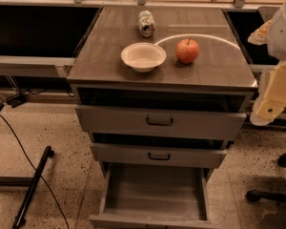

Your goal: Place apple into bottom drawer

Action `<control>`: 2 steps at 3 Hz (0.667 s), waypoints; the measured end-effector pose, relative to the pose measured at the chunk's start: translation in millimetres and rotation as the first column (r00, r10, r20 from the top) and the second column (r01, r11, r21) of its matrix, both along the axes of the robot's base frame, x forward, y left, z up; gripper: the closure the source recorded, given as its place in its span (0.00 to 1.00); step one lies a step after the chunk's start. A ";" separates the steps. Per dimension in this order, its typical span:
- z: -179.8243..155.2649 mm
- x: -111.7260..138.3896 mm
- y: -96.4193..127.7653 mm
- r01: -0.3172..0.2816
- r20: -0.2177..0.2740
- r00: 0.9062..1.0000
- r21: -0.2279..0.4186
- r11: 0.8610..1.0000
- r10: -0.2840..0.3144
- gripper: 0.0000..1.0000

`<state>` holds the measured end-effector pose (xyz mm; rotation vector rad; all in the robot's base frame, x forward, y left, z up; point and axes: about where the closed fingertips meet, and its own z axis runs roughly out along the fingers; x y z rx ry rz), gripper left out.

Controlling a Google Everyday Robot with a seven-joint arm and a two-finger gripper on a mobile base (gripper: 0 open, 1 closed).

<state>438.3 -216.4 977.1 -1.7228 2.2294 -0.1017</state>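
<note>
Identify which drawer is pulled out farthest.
The bottom drawer, its bare floor exposed; both upper drawers are barely out. The gripper hangs right of the cabinet.

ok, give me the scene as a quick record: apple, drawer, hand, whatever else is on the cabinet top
apple: upright on cabinet top, right of the bowl, not touching it
bowl: white, near the front edge
can: on its side, behind the bowl
bottom drawer: pulled open, nothing on its floor
hand: right edge of view, beside the cabinet, clear of the apple
task state: apple not yet in drawer
</note>
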 end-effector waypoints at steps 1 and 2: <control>0.9 4.4 1.6 0.003 0.003 1.000 -0.010 1.000 -0.003 0.00; -8.6 45.8 8.1 -0.048 -0.037 0.998 -0.009 0.999 0.048 0.00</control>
